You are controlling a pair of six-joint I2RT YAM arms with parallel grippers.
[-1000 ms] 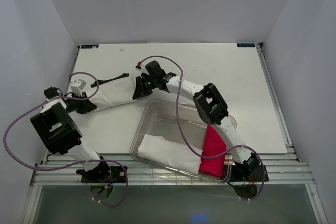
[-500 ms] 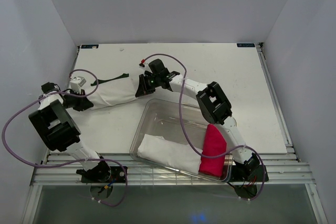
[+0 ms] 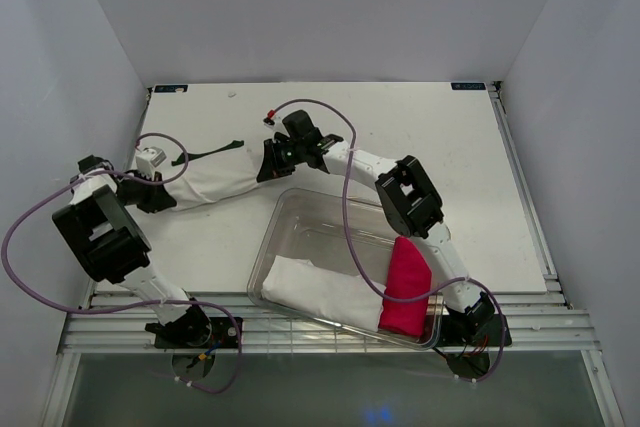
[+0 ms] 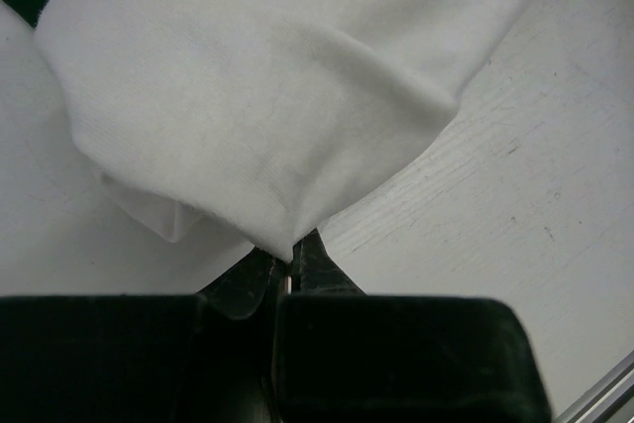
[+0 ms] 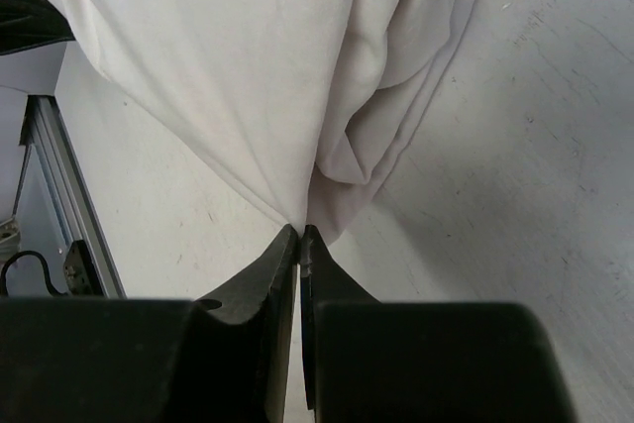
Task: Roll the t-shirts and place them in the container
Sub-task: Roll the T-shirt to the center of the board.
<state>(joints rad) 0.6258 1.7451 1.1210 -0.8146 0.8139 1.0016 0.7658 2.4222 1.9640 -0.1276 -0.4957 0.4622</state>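
Observation:
A white t-shirt (image 3: pixel 215 177) lies stretched as a folded band across the left of the table, with a dark green t-shirt (image 3: pixel 205 153) peeking out from under its far edge. My left gripper (image 3: pixel 160 190) is shut on the shirt's left end, where the cloth (image 4: pixel 248 116) bunches into the jaws. My right gripper (image 3: pixel 266 165) is shut on the shirt's right end, where the cloth (image 5: pixel 248 76) pinches to a point between the fingertips. A second white roll (image 3: pixel 315 292) lies in the clear tub.
A clear plastic tub (image 3: pixel 300 209) stands at the front centre, holding the white roll and a bright pink cloth bundle (image 3: pixel 405 287). The right arm reaches over the tub's far edge. Purple cables loop round both arms. White walls close in the table.
Both grippers have shifted slightly toward the far left, carrying the white shirt's ends with them. The grips have not changed.

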